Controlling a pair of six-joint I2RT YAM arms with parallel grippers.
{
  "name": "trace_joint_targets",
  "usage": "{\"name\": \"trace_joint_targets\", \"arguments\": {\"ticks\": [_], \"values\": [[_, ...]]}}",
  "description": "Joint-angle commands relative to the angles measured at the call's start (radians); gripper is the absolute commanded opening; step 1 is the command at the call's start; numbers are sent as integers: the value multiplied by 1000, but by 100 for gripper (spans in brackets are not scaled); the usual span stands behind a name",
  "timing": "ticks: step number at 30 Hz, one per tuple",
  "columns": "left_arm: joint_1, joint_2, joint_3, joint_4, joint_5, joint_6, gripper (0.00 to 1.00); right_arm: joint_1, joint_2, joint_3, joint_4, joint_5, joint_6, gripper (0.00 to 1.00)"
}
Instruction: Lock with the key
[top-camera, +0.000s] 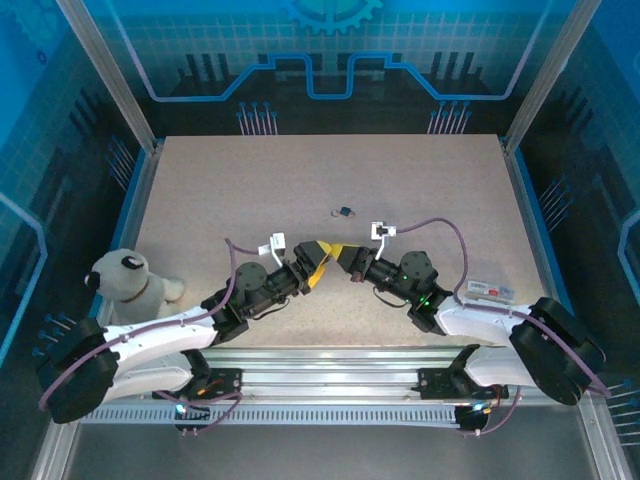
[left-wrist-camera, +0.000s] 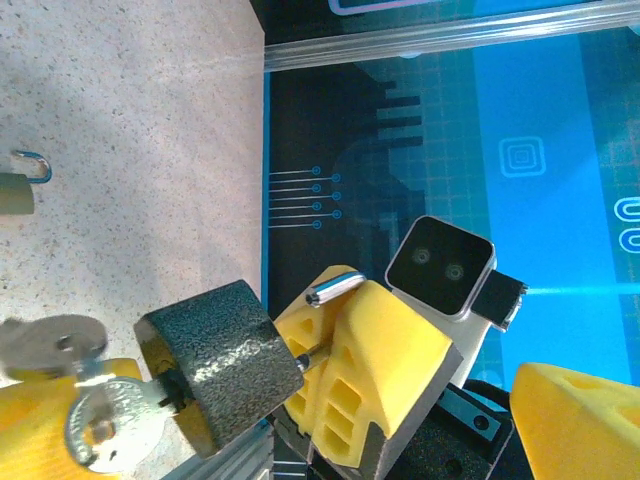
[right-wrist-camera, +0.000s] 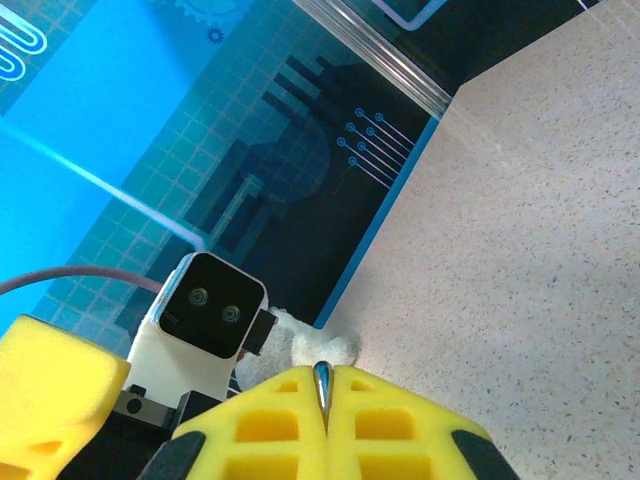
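Right gripper (right-wrist-camera: 322, 395) clamped on shackle (right-wrist-camera: 321, 380) of padlock (left-wrist-camera: 220, 365). Key (left-wrist-camera: 112, 415) seated in padlock. Left gripper (top-camera: 314, 264) jaws spread wide, no grip.

The padlock (left-wrist-camera: 215, 365) is above the table's (top-camera: 300, 170) near middle; a toy dog (top-camera: 128, 277) sits at the near left corner, a packet (top-camera: 490, 291) near right.

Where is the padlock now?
In the left wrist view the padlock is lower centre, its shackle pinched by the right tool, keys at its left.
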Motion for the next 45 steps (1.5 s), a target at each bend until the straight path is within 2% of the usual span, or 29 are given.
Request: {"name": "trace_joint_targets", "arguments": {"ticks": [1, 19, 45], "values": [[-3, -32, -22, 49, -37, 0, 93, 17, 9, -15, 73, 21, 7, 0], [-1, -61, -40, 48, -71, 1, 85, 40, 81, -40, 177, 14, 37, 0], [5, -119, -80, 27, -96, 10, 62, 59, 122, -34, 210, 14, 58, 0]]}}
